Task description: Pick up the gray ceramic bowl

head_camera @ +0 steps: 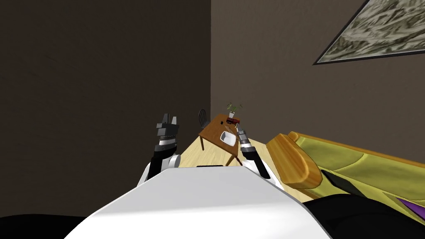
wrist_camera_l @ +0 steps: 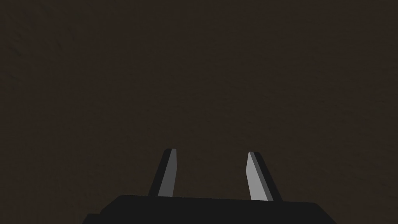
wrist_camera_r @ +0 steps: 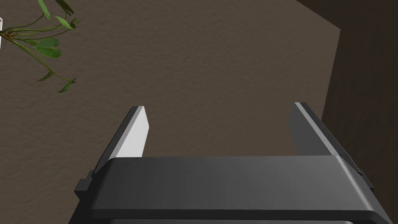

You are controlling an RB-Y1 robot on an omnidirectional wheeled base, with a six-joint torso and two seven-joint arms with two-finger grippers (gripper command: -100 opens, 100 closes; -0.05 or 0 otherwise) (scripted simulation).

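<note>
A pale grey bowl [head_camera: 228, 137] sits on a small brown wooden table [head_camera: 211, 132] ahead of me in the head view. My right gripper [head_camera: 239, 131] is held out in front of me, still short of the table, and only overlaps its right side in the view. In the right wrist view the right gripper [wrist_camera_r: 219, 122] stands open with nothing between its fingers, facing a brown wall. My left gripper [head_camera: 170, 120] is raised to the left, away from the table. Its fingers [wrist_camera_l: 171, 171] stand apart and empty in the left wrist view.
A potted plant [head_camera: 232, 110] and a dark red object [head_camera: 232, 120] stand at the table's far end; plant leaves [wrist_camera_r: 46, 42] show beside the right gripper. A dark chair [head_camera: 203, 119] stands behind the table. A yellow-green sofa [head_camera: 352, 166] with an orange armrest [head_camera: 292, 159] lies right.
</note>
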